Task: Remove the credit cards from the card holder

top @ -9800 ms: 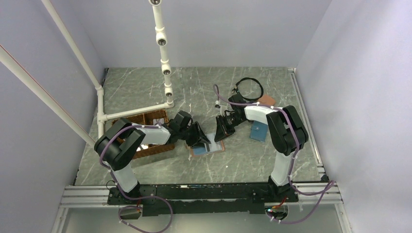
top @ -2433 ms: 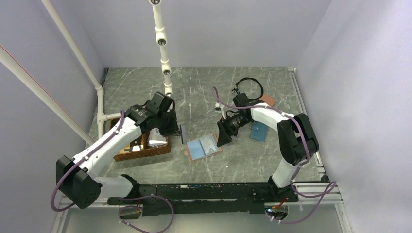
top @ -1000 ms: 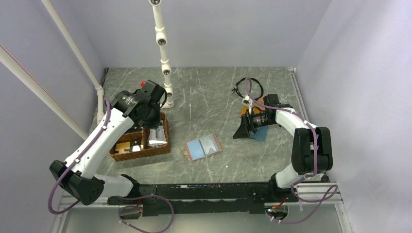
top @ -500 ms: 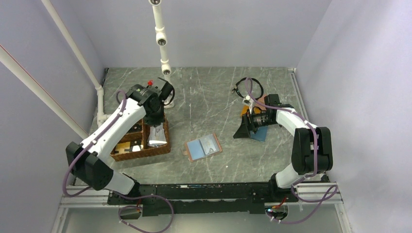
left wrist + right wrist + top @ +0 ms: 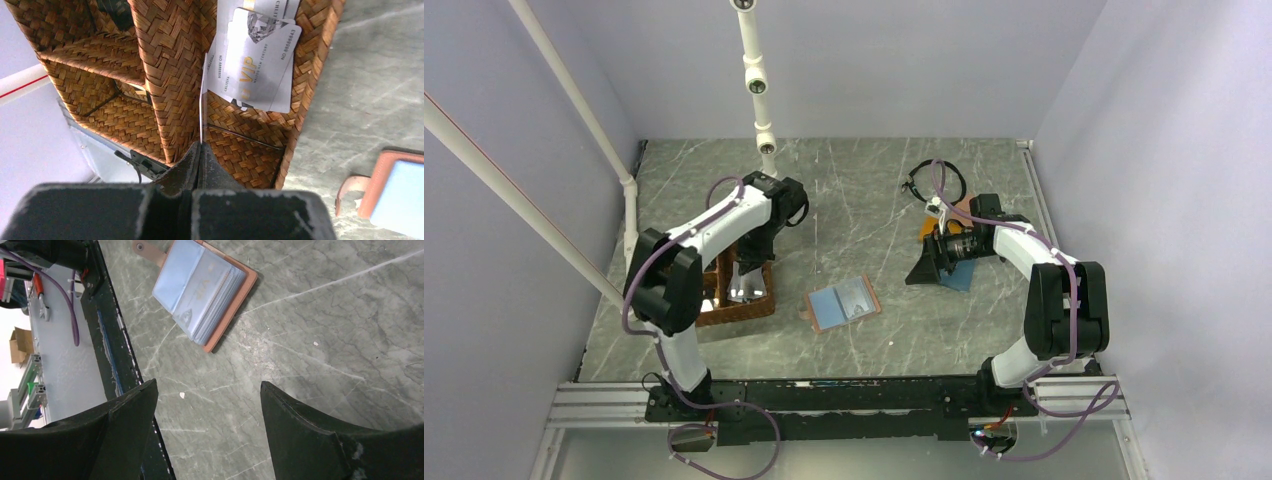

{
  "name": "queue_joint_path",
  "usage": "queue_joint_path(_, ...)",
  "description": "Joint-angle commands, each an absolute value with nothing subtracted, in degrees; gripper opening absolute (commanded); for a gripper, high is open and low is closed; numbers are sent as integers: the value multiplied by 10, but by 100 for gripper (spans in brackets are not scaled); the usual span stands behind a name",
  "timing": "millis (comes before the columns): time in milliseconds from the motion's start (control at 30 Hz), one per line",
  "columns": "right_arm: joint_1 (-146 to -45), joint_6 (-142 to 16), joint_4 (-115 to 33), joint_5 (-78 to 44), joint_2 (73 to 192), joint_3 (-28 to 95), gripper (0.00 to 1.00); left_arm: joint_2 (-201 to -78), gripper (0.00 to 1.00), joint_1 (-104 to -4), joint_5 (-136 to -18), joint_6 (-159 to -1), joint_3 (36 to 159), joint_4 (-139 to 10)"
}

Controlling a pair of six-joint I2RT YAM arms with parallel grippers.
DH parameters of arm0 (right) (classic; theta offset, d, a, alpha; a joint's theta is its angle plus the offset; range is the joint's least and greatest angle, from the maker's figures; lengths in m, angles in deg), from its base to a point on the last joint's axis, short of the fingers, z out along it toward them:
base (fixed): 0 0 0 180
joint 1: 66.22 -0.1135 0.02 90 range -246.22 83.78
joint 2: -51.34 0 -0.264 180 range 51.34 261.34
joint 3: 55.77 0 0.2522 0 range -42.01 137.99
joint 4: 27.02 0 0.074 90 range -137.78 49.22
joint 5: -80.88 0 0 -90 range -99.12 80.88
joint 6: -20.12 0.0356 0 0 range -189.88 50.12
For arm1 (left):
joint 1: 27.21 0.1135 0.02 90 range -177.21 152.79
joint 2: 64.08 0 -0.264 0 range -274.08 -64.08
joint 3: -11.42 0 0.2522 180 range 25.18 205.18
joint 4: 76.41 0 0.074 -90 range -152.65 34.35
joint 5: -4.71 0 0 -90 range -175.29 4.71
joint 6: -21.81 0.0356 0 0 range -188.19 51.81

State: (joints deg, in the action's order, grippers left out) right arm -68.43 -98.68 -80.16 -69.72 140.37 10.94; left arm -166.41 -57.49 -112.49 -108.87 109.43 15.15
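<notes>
The left gripper has its two black fingers pressed together on one thin, rigid credit card. The card is seen edge-on as a pale sliver standing over the basket, in line with one of its woven partitions; whether the card touches the weave cannot be told. The basket is a rectangular brown wicker tray of tight herringbone plaiting, split by plaited walls into several compartments. In the compartment along its table-side wall lie loose cards, flat, glossy silver-grey rectangles with rounded corners, gold "VIP" lettering and a printed diamond. At least two overlap there, and the edge of a possible third shows behind them. The one card holder lies open and flat on the table, well apart from the basket and between the two arms. It has a salmon-pink, leather-like cover with rounded corners and one small rounded snap tab sticking out from a short side. Inside is a stack of translucent pale-blue plastic sleeves, and a card face shows faintly through the top one. The table is smooth grey-green stone with pale veining. The right gripper hangs over bare table near the holder, its two matte black fingers spread wide with nothing between them, close to a teal wallet.
</notes>
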Motion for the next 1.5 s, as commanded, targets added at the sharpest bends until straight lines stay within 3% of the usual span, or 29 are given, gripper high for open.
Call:
queue_joint_path(0,-681,-1004,-788,-717,1404,108,78,-1682,0,-575,-1159,-1122,1115,185)
queue_joint_path(167,-679,-1005,-789,-717,1405,108,78,-1681,0,-575,-1153,-1121,1108,165)
queue_joint_path(233,-679,-1005,-789,-718,1406,108,78,-1681,5,-575,-1149,-1118,1107,158)
queue_joint_path(367,-679,-1006,-790,-718,1407,109,78,-1677,54,-575,-1136,-1119,1109,154)
queue_joint_path(433,-678,-1007,-791,-718,1406,109,78,-1670,62,-575,-1129,-1120,1113,154)
queue_joint_path(700,-678,-1014,-799,-720,1404,112,78,-1590,68,-575,-1030,-1096,1112,115)
queue_joint_path(900,-677,-1024,-814,-710,1388,121,78,-1438,76,-575,-855,-1068,1004,-57)
queue_joint_path(1033,-670,-1031,-838,-679,1363,139,78,-1310,95,-575,-719,-1095,888,-277)
queue_joint_path(1133,-648,-1038,-871,-636,1336,174,78,-1242,97,-575,-717,-1119,847,-334)
queue_joint_path(1300,-581,-1018,-915,-563,1299,260,80,-1183,99,-574,-773,-1114,861,-306)
queue_joint_path(1467,-479,-940,-912,-503,1272,361,99,-1171,100,-574,-810,-1102,894,-263)
